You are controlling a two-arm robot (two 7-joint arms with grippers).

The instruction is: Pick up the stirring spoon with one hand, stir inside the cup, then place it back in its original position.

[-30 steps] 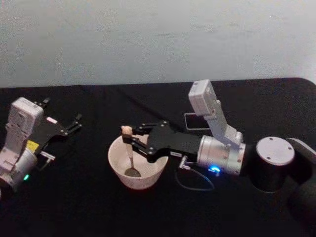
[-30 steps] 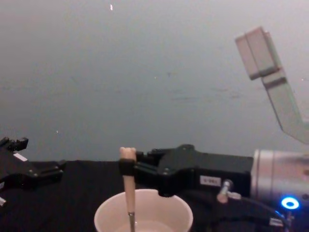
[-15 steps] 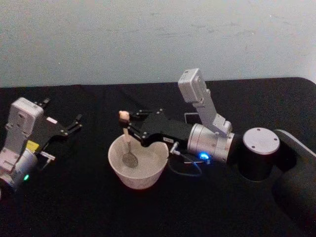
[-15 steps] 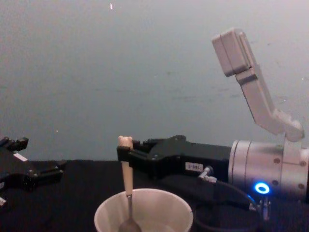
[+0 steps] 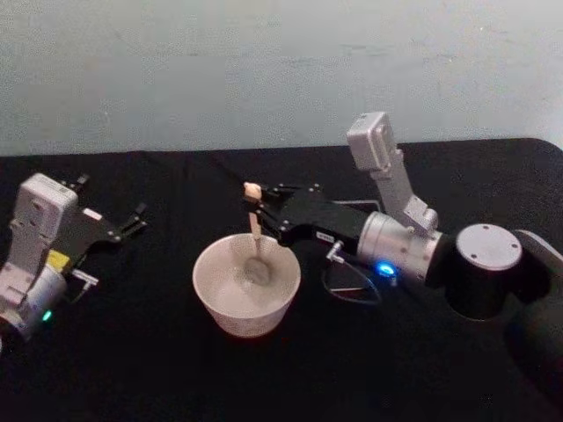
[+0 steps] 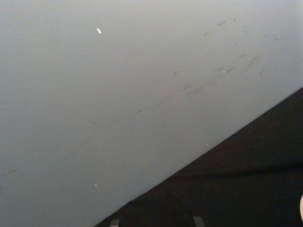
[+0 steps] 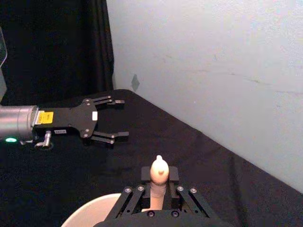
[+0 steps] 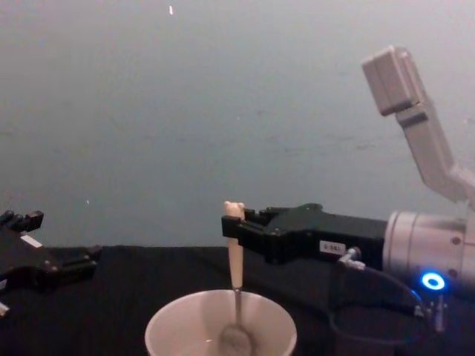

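The cream-white cup (image 5: 230, 303) stands on the black table in the middle of the head view. The stirring spoon (image 5: 253, 230) stands upright in it, its metal bowl low inside near the cup's far right wall. My right gripper (image 5: 260, 205) reaches in from the right and is shut on the cream handle just below the bear head (image 7: 158, 171). The chest view shows the spoon (image 8: 235, 259) dipping into the cup (image 8: 171, 326). My left gripper (image 5: 134, 221) rests open at the left, apart from the cup. The original position is hidden behind the right arm.
The table (image 5: 132, 369) is covered in black cloth with a pale wall behind it. The right arm's dark round joint (image 5: 486, 281) sits at the right. The left arm (image 5: 35, 255) lies parked at the left edge.
My right gripper has carried the spoon from the cup's near left side across to its far right side, still dipped inside. The left arm has stayed still.
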